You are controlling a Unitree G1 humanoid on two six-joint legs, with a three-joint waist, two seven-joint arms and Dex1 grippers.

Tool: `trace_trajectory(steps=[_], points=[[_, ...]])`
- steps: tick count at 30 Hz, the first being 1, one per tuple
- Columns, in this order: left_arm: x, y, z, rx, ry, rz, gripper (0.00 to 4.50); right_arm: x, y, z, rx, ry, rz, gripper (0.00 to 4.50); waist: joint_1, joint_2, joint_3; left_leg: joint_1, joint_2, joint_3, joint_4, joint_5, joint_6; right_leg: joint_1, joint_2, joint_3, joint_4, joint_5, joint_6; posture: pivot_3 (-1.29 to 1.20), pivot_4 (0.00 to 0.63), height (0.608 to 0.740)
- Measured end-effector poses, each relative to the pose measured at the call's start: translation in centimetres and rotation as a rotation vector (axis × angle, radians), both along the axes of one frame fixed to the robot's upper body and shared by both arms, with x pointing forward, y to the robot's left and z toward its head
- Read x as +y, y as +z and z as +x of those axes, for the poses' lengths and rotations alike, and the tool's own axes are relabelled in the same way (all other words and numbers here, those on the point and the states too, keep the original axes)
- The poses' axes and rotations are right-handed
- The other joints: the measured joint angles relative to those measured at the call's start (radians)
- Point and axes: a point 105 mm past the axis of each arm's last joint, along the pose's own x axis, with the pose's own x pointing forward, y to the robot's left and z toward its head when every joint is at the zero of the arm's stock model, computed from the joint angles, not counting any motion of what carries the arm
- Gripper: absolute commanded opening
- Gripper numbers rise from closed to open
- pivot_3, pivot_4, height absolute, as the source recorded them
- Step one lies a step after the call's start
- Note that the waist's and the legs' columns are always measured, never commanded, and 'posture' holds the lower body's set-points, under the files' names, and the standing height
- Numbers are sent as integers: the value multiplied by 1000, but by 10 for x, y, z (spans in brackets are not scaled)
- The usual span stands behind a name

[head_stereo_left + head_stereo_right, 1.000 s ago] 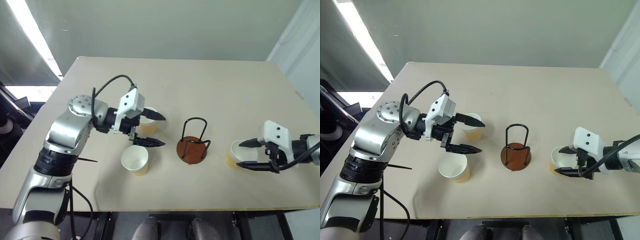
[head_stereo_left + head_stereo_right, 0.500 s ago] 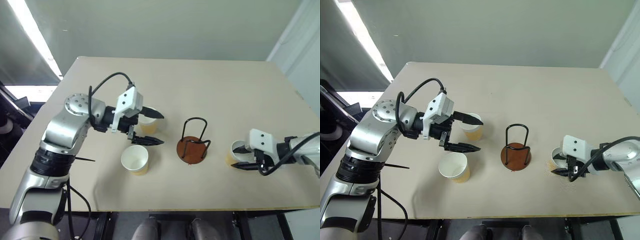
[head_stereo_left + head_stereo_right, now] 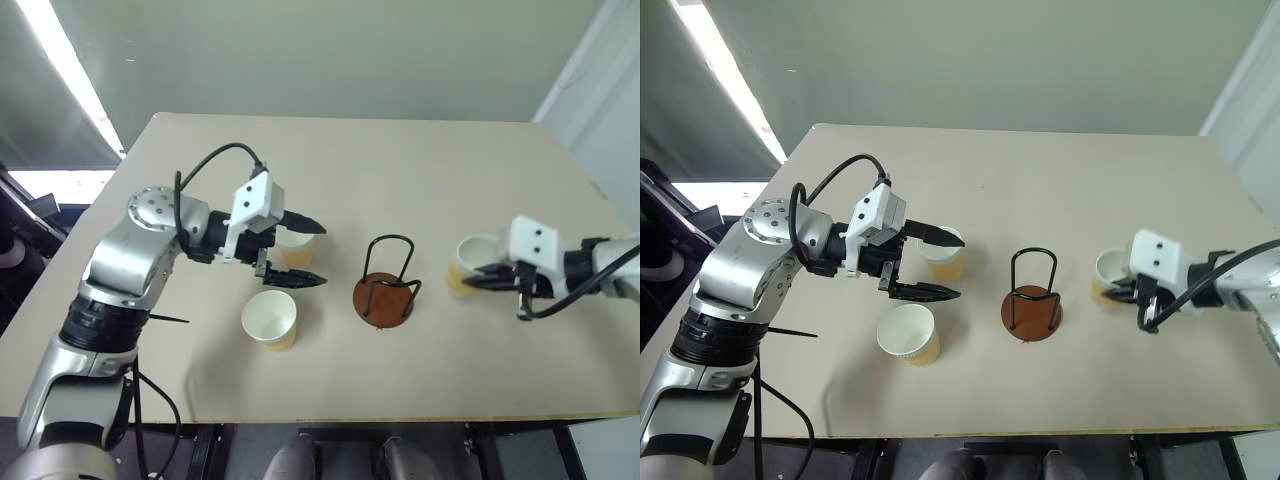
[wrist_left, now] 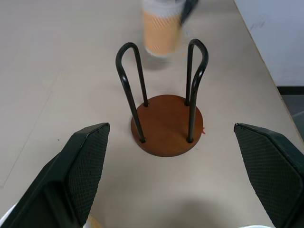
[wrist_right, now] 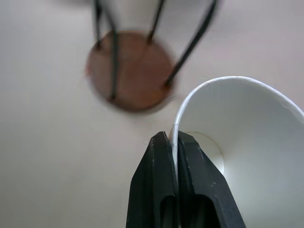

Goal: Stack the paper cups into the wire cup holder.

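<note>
Round reddish-brown disc holder with black wire loops [image 3: 385,283] mid-table; bare tabletop at its 12 and 6. Tan paper cups [image 3: 270,320] at 9; held cup [image 3: 470,264] at 3.

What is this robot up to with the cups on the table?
It is gathering paper cups for the wire cup holder, which is still empty. The right gripper has its jaws pinched on the rim of one cup beside the holder. The left gripper hangs open between two more cups.
</note>
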Motion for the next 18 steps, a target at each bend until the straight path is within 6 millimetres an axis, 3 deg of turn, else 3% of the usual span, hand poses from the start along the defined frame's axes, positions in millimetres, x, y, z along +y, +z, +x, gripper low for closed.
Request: trace_trajectory(steps=[5,8,11,18], points=[[3,-1,4,8,15,-8,4500,24,49,-9,-146,93,13,16,-1,0,0,0,0,0,0,0,0,0,0,0,0,0,0,0,150,740],[2,2,6,-4,16,-9,4500,42,68,-19,-219,173,-1,16,-1,0,0,0,0,-1,0,0,0,0,0,0,-1,0,0,0,150,740],[1,4,9,-15,20,-12,4500,59,70,-28,-222,246,-8,16,-1,0,0,-1,0,-1,0,0,0,0,0,0,-1,0,0,0,150,740],[-1,6,11,-19,14,-17,4500,83,46,-33,-137,350,-25,16,-1,0,0,-1,0,-1,0,0,0,0,0,-1,-2,0,0,0,150,740]])
